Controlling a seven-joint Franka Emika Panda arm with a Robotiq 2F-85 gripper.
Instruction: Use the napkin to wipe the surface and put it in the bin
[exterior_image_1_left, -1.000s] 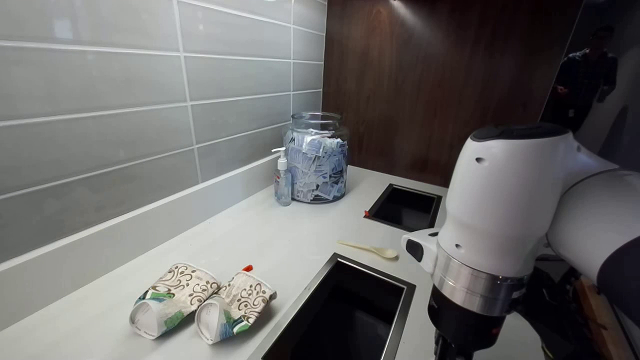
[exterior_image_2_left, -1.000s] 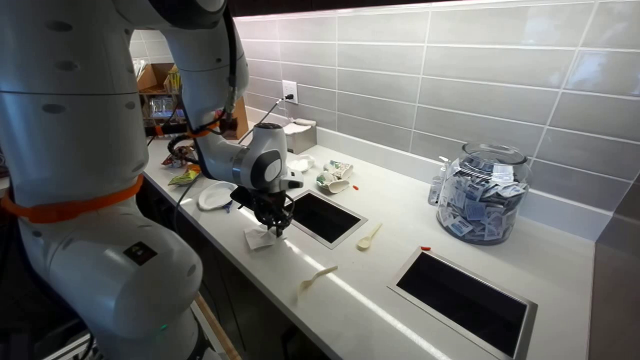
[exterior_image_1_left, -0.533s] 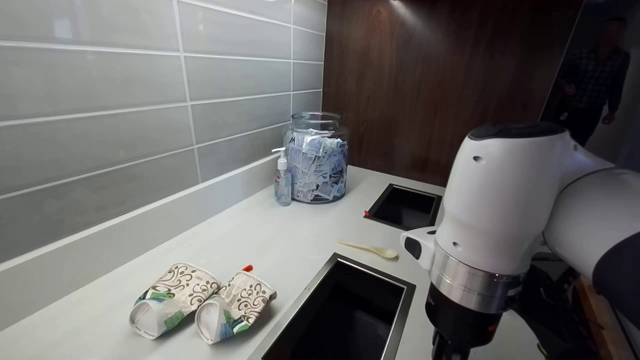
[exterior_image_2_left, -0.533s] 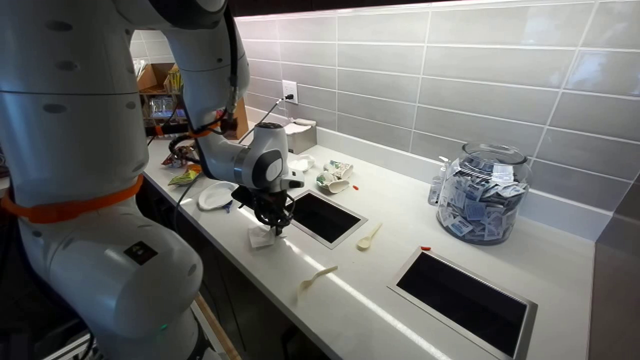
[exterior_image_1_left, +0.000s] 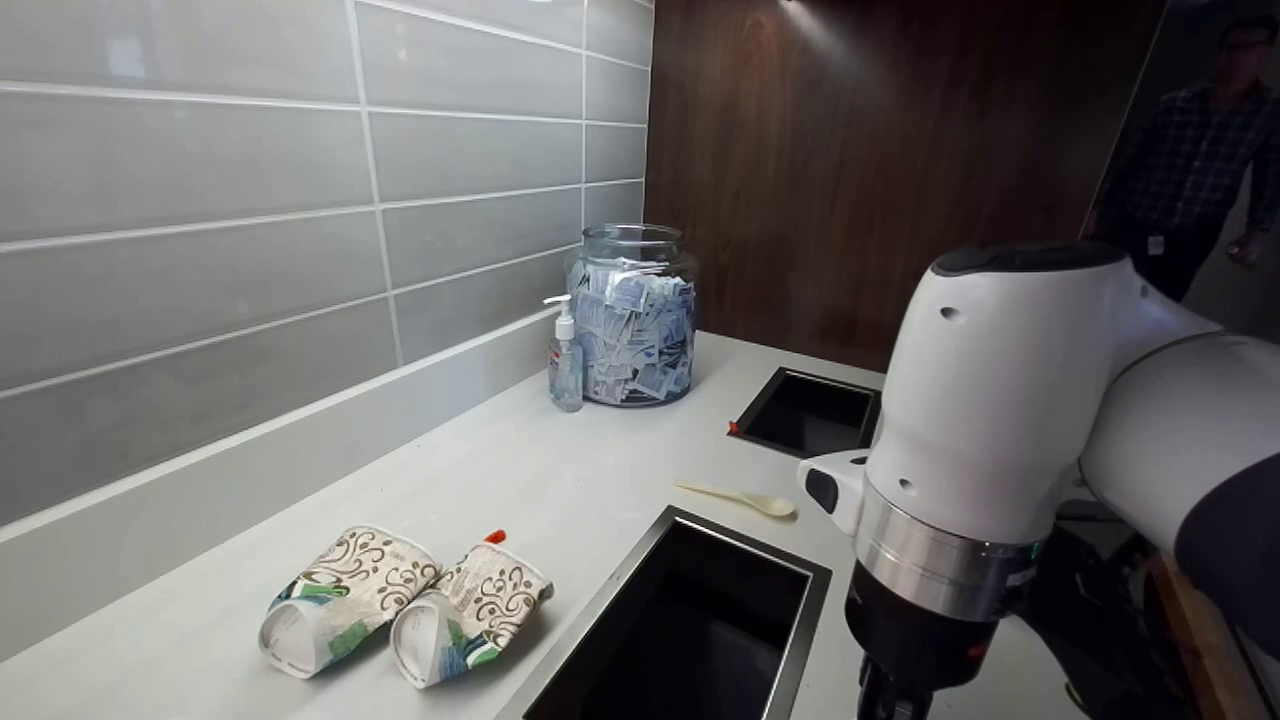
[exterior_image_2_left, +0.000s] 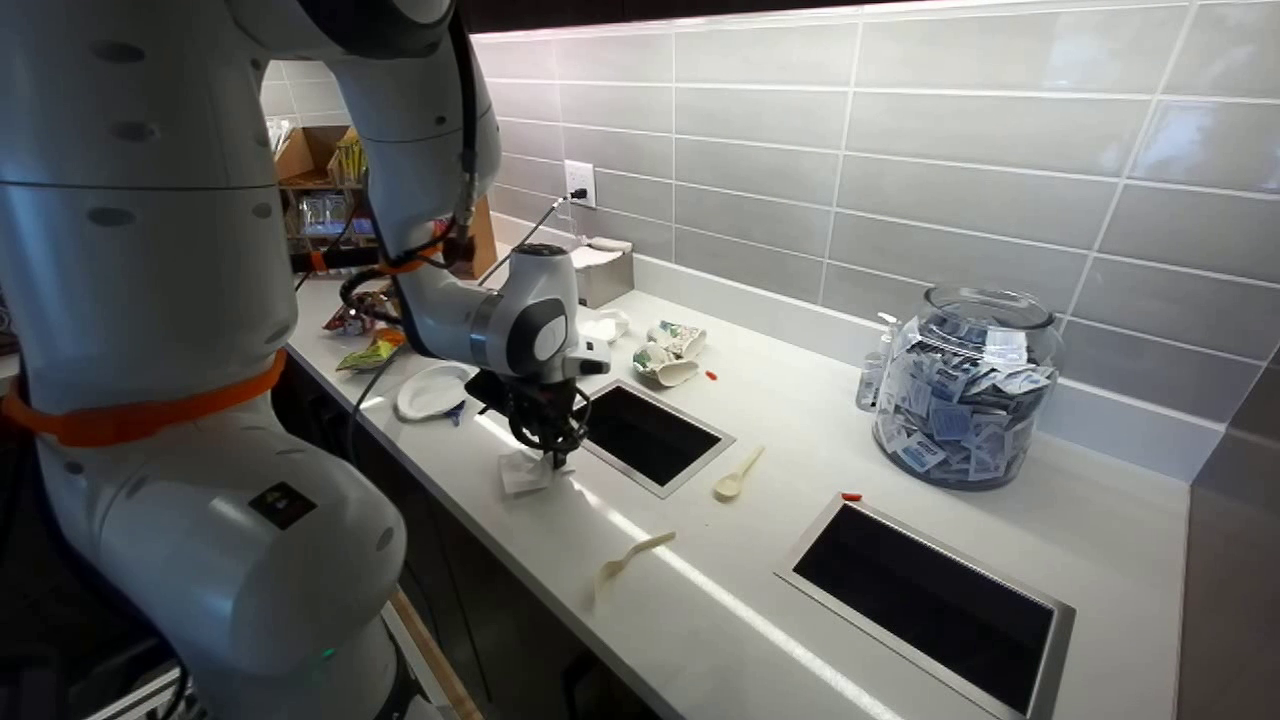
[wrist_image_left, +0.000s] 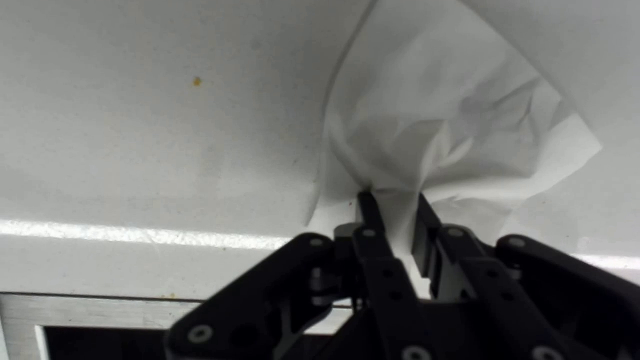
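The crumpled white paper napkin (wrist_image_left: 440, 107) lies partly spread on the smooth, matte off-white countertop (exterior_image_2_left: 790, 420), a bunched part of it caught in my black two-fingered gripper (wrist_image_left: 394, 195), which is nearly closed: only a narrow gap remains, and gathered paper runs through it, so I read it as a firm pinch. The napkin is near a black rectangular opening with a thin metal rim (exterior_image_1_left: 600, 608), with the gripper between the two. I count the pick-up as done and take the move to the bin to be the step in hand, though I have no way to judge how much of the counter is wiped. In the wrist view a small orange-yellow speck (wrist_image_left: 197, 81) sits beside the napkin, apart from it, so I expect some dirt is left here. The binning is not yet done. Well apart along the counter is another black rectangular opening with a brushed metal rim (exterior_image_2_left: 1045, 660); perspective keeps me from saying which is larger, but I take the nearer one as the bin. Lifting the napkin over its rim and letting go should finish the job.
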